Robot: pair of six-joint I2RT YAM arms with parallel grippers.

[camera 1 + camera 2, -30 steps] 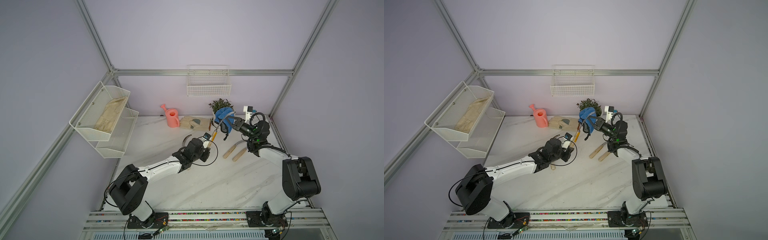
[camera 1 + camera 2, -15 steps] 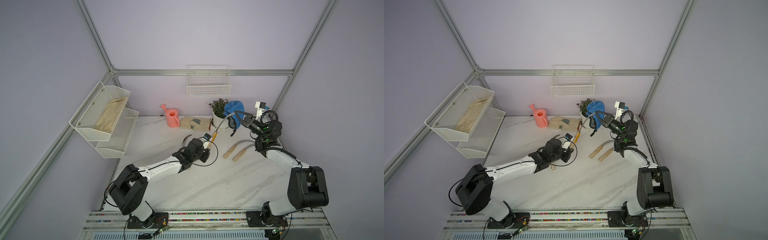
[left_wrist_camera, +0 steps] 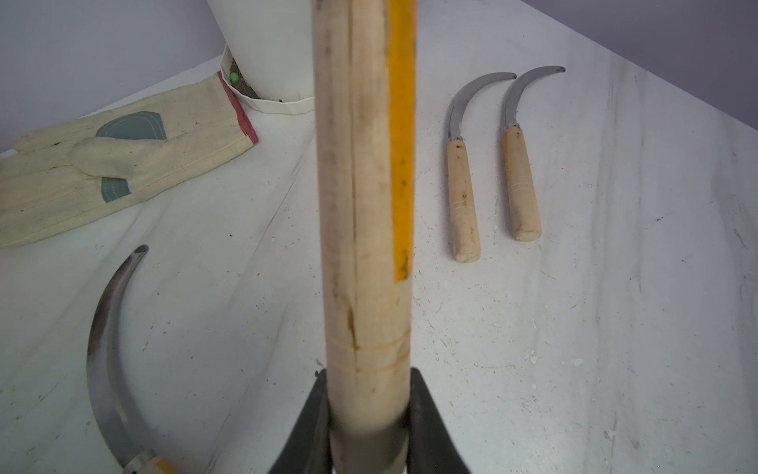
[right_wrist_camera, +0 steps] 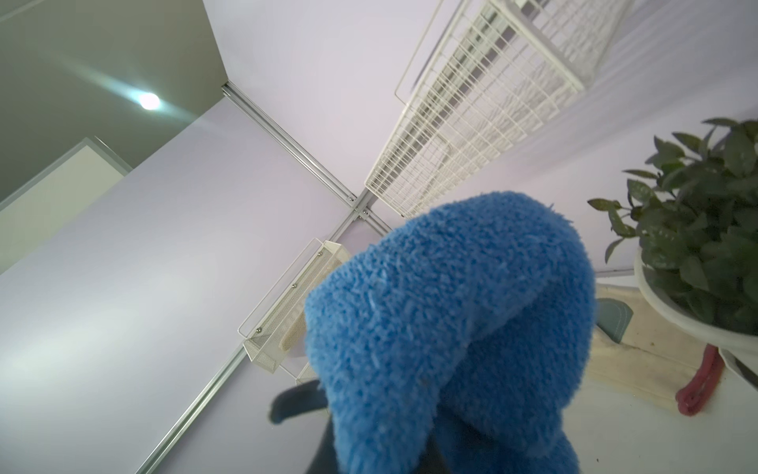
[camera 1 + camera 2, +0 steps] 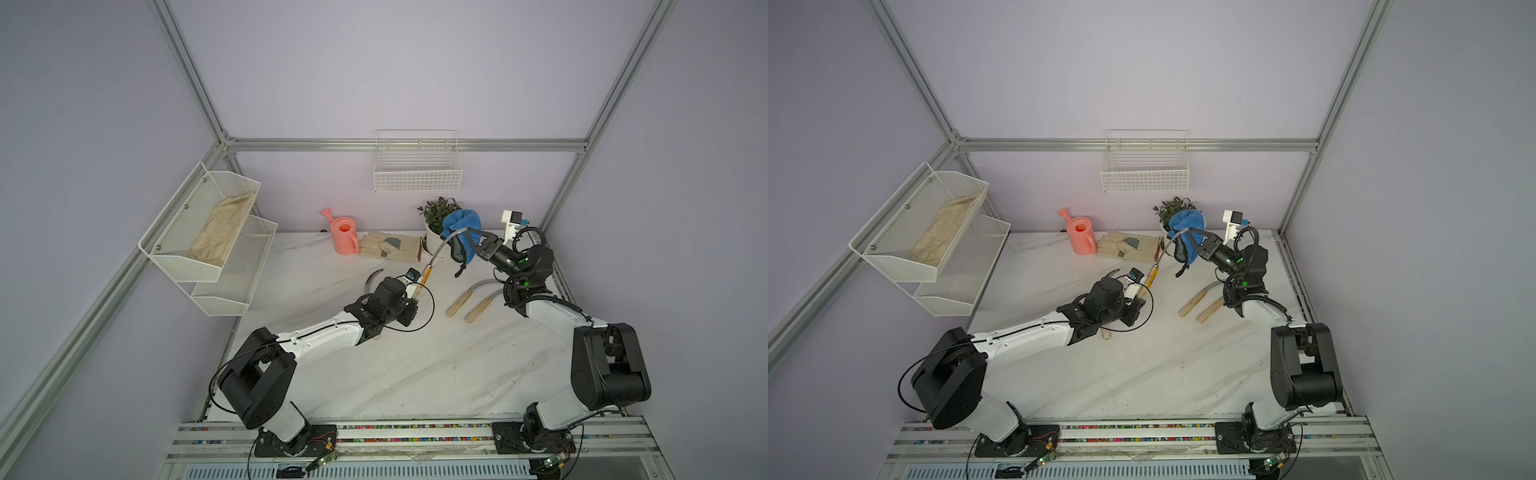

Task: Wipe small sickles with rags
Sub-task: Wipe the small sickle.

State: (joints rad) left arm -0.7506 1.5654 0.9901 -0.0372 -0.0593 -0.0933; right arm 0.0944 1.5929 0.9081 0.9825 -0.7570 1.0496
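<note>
The left gripper [image 3: 368, 427] is clamped on the butt end of the held sickle [image 3: 361, 197]. It carries the sickle raised over the back of the tabletop [image 5: 415, 374], short of the back right corner, with the blade reaching toward the right arm. The right gripper [image 5: 481, 245] is closed on the bunched blue rag [image 5: 462, 219], whose folds hang over the upper curve of that blade. Whether the cloth wraps the metal or only lies against it cannot be told. The sickle looks light and stiff. Its round wooden handle is the safe, grippy place to hold, while the thin smooth blade would be slick and sharp along its inner edge. Because it is gripped at the very end, it makes a long lever, so firm rubbing near the tip could twist it in the jaws. The rag is soft, limp and compressible, so a pinched bunch should hold well, though its loose dark-trimmed tail could snag on the hooked tip. Two more sickles [image 3: 463, 197] lie side by side toward the right edge, their handles clear for grasping. The fourth sickle [image 3: 106, 349] lies nearer the middle beside the left arm, with most of its handle hidden.
</note>
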